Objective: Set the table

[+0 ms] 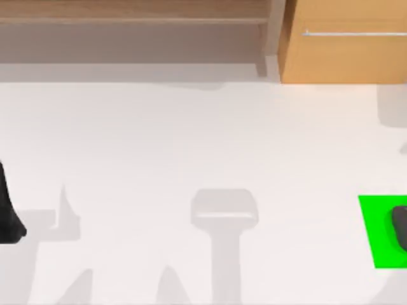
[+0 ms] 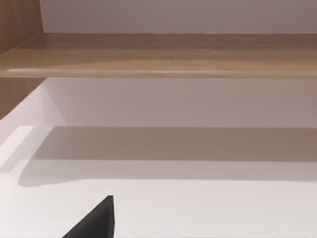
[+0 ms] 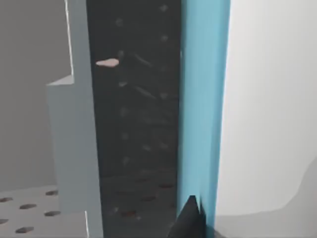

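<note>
The table [image 1: 191,146] is a wide white surface with a bright green rectangular patch [image 1: 378,232] near its right edge. My left gripper [image 1: 9,216] sits low at the table's far left edge; a dark tip of it [image 2: 96,220] shows in the left wrist view above bare white table [image 2: 198,208]. A dark thing lies on the green patch at the right edge; my right gripper is out of the top view. In the right wrist view its dark tip [image 3: 190,220] is close against an upright dark panel [image 3: 138,124] with a blue edge [image 3: 203,99] and a grey edge [image 3: 74,139].
A brown wooden shelf [image 1: 127,19] runs along the back left and fills the far side of the left wrist view [image 2: 158,54]. A light-wood drawer cabinet [image 1: 343,57] with a metal bar handle [image 1: 353,33] stands at the back right. A grey perforated surface [image 3: 29,208] lies beside the panel.
</note>
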Controlling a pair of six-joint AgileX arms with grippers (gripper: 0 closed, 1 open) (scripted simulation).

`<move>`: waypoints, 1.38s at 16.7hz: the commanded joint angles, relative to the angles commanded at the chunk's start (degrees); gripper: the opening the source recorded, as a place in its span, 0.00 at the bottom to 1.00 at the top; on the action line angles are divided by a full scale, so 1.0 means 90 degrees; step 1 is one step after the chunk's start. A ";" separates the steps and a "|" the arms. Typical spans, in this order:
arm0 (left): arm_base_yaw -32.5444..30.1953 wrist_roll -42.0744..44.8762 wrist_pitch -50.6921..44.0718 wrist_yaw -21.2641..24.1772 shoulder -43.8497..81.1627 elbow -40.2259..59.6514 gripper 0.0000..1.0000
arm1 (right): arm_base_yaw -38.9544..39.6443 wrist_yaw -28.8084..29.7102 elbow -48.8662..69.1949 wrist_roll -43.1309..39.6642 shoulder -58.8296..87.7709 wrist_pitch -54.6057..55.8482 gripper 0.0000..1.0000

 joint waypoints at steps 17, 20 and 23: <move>0.0000 0.0000 0.0000 0.0000 0.0000 0.0000 1.00 | 0.0250 0.0237 0.0726 0.0068 0.0601 -0.0093 0.45; 0.0000 0.0000 0.0000 0.0000 0.0000 0.0000 1.00 | 0.0250 0.0237 0.0726 0.0068 0.0601 -0.0093 0.68; 0.0000 0.0000 0.0000 0.0000 0.0000 0.0000 1.00 | 0.0250 0.0237 0.0726 0.0068 0.0601 -0.0093 0.90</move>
